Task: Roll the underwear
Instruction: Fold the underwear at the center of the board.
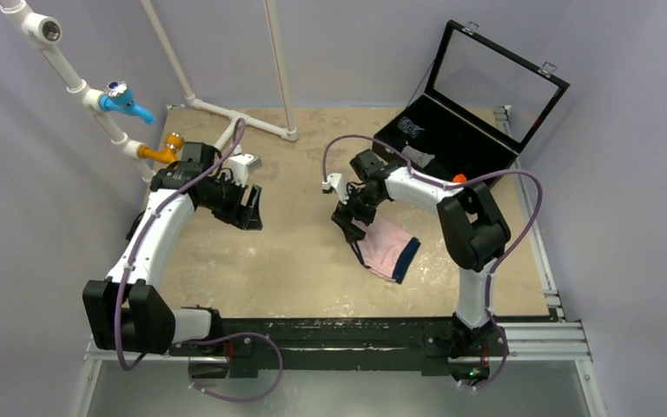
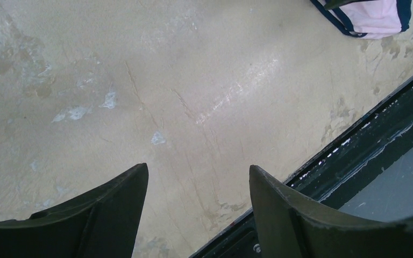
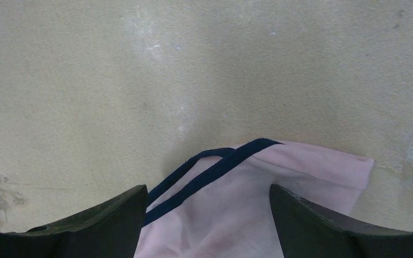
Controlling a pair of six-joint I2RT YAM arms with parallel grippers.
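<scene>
The underwear [image 1: 388, 247] is pale pink with dark navy trim and lies flat on the table right of centre. My right gripper [image 1: 351, 221] is open and hovers over its far left corner. In the right wrist view the pink fabric [image 3: 258, 193] and navy edge lie between and under the spread fingers [image 3: 102, 220], and the gripper [image 3: 208, 204] holds nothing. My left gripper [image 1: 252, 208] is open and empty over bare table at the left. In the left wrist view [image 2: 199, 183] a corner of the underwear [image 2: 374, 16] shows at the top right.
An open black case [image 1: 460, 122] with a clear lid stands at the back right, holding rolled cloths. White pipes [image 1: 226, 113] with a blue valve and an orange fitting stand at the back left. The black table rail [image 1: 356, 334] runs along the near edge.
</scene>
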